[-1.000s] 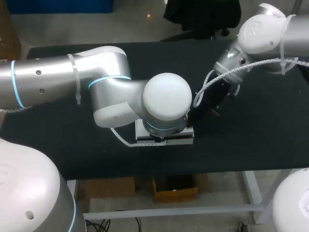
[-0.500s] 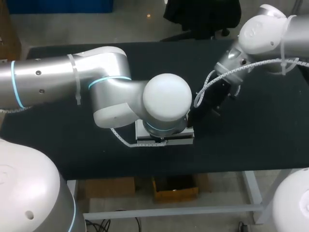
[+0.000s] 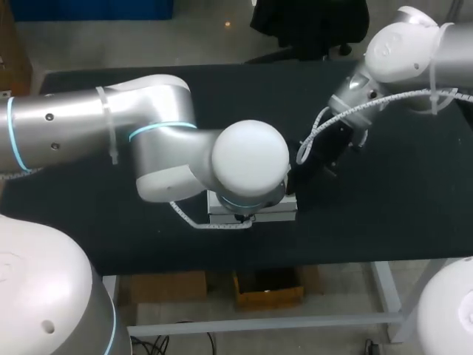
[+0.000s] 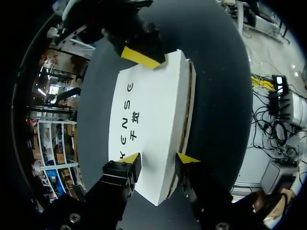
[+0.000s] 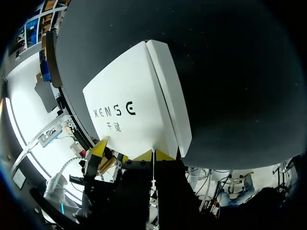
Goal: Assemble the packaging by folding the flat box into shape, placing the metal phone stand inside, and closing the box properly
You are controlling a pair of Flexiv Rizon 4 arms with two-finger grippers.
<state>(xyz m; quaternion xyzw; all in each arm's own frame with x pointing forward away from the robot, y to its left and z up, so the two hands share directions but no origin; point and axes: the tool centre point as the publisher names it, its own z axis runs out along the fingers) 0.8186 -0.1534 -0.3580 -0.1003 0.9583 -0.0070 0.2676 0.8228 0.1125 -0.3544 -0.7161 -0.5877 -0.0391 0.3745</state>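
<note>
you are nearing the end: the box [image 3: 279, 212] is lying folded and shut on the table [image 3: 384, 222], left gripper [image 4: 158, 159] spread over one end, right gripper [image 5: 153, 155] pressed together at the other, stand unseen.

The table [image 3: 399, 222] is seen by the head camera from above and behind, looking down from well off. The left arm [image 3: 162, 140] and right arm [image 3: 399, 52] are taken in from either side, and most of the box [image 3: 275, 212] is hidden under the left wrist. The left wrist camera is set close above the box [image 4: 148, 110] and aimed along the fingers of the left gripper [image 4: 158, 160]. The right wrist camera is aimed along the right gripper [image 5: 153, 155], equally near. The box [image 5: 134, 105] is shared by all three views. The right gripper's tip is caught ahead of the left fingers, and the left gripper's tip beside the right fingers.
</note>
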